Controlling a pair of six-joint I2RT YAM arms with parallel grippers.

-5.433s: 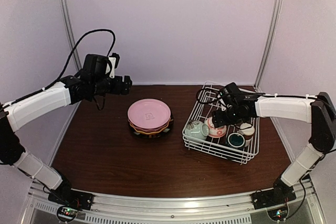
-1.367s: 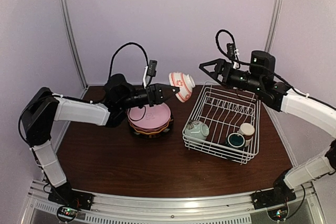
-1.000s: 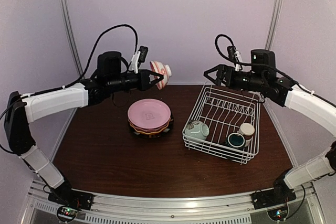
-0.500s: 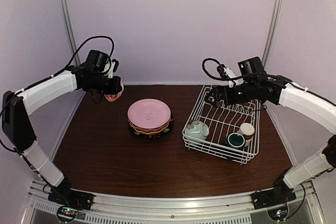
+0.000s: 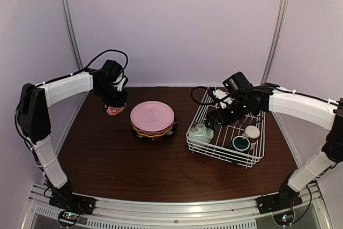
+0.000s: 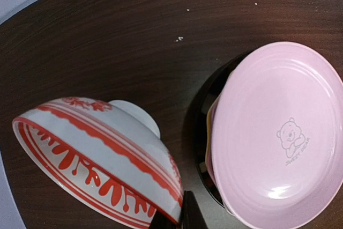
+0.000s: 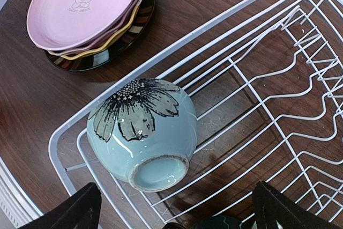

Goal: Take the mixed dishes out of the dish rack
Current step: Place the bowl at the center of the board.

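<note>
Lower now, the left pincer (image 5: 113, 102) holds the red-patterned bowl (image 6: 96, 154) by its rim, tilted, low over the desk (image 5: 107, 154) beside the stacked plates (image 5: 153, 117). The right pincer (image 7: 177, 207), wide, has come down over the pale green bowl (image 7: 144, 127) in the dish rack (image 5: 252, 160), probably next.

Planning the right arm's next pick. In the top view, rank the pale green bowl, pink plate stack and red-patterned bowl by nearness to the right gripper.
1. pale green bowl, right side, just below the right gripper
2. pink plate stack, table centre
3. red-patterned bowl, far left, in the left gripper
</note>
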